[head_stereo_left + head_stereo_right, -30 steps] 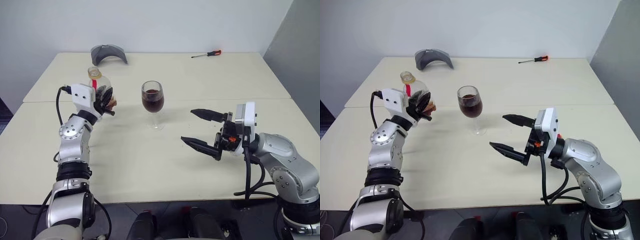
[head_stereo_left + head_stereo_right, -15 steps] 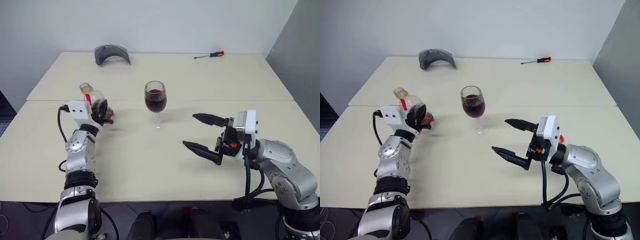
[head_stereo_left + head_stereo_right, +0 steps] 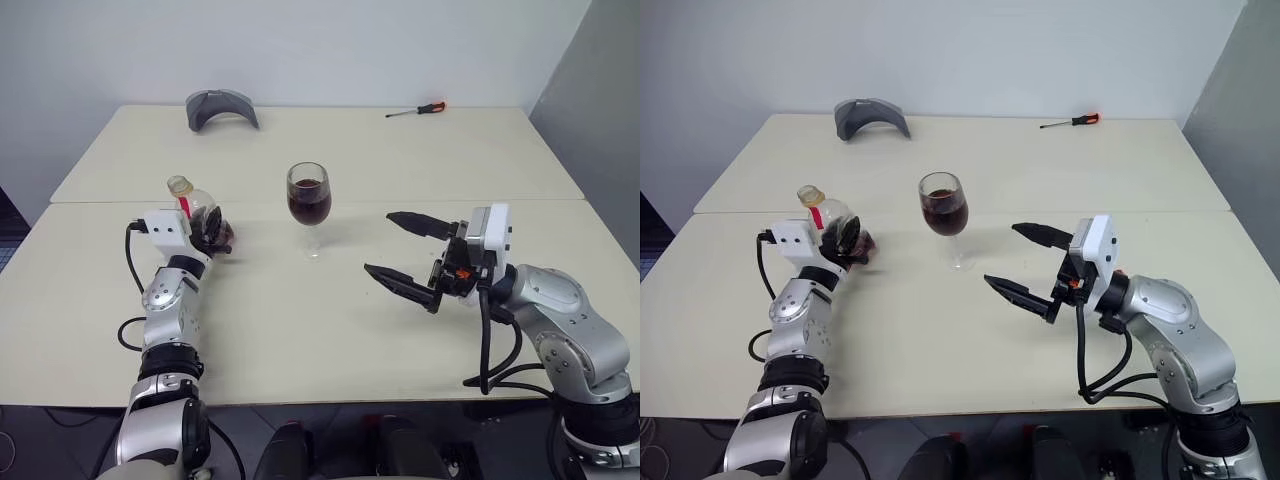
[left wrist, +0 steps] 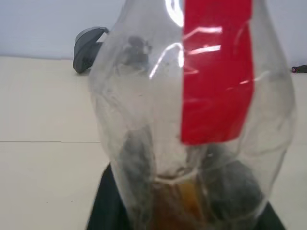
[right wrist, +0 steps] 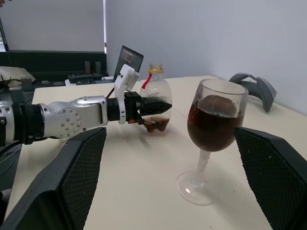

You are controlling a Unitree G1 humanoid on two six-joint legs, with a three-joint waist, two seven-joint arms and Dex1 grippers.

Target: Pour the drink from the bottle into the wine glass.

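Two arms are seen reaching over the cream table (image 3: 300, 340). On the robot's left, the left gripper (image 3: 213, 232) is held clear above the table top, forearm angled up and forward, with the fingers lying round the lower body of the bottle (image 3: 196, 207); the bottle stands upright or nearly so, neck open, red label strip facing the wrist (cap not seen on it). Whether the fingers are clamped on the bottle or slack against it cannot be told. A little of the drink (image 5: 156, 124) is left at the bottle's bottom. The wine glass (image 3: 308, 205) stands upright near the table's middle, apart from the bottle on its right side, with dark liquid filling its bowl to about half. The right gripper (image 3: 408, 252) is held above the table on the robot's right, pointing toward the glass, its two black fingers spread wide and nothing between them; it is clear of the glass. Bare table is left between both arms and along the near edge. At the far edge a grey curved object (image 3: 221, 106) lies to the left and a screwdriver (image 3: 415, 109) to the right, both well apart from the glass. A seam runs across the table behind the glass.
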